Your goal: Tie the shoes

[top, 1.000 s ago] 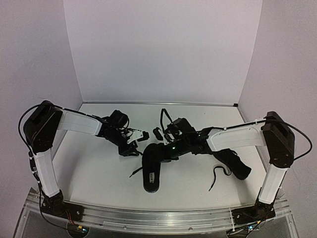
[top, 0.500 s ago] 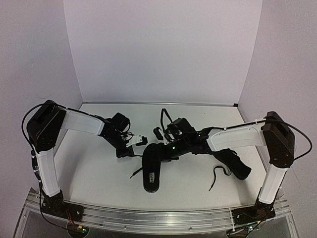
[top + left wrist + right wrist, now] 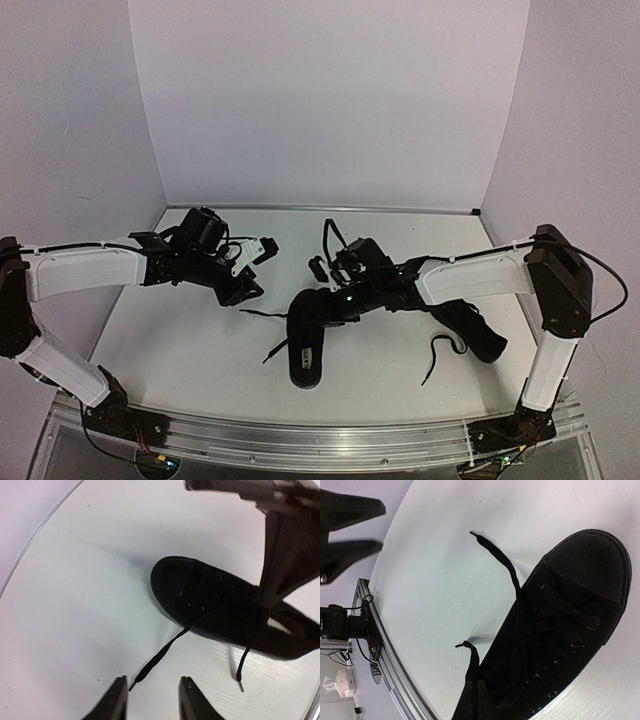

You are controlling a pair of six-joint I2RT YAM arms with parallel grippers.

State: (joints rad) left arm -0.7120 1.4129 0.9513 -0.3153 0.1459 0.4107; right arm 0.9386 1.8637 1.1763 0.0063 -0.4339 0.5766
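Neither shoe is tied: the middle shoe [image 3: 308, 340] lies loose-laced, my right gripper [image 3: 270, 599] pinching one lace [image 3: 252, 640], my left gripper [image 3: 153, 682] partly open near the other lace [image 3: 165, 650], the second shoe [image 3: 470, 330] waiting rightward.

The near shoe [image 3: 307, 340] is black all over, lace [image 3: 165, 655] included, save a pale insole label [image 3: 306, 354]. The second shoe [image 3: 472, 330], partly under the right arm [image 3: 470, 275], looks equally black. The worktop [image 3: 180, 340] is plain white. The left arm [image 3: 85, 270] and the right arm wear white shells over black joints. The left tool [image 3: 152, 702] is black, and a green light [image 3: 347, 296] glows at the right wrist.
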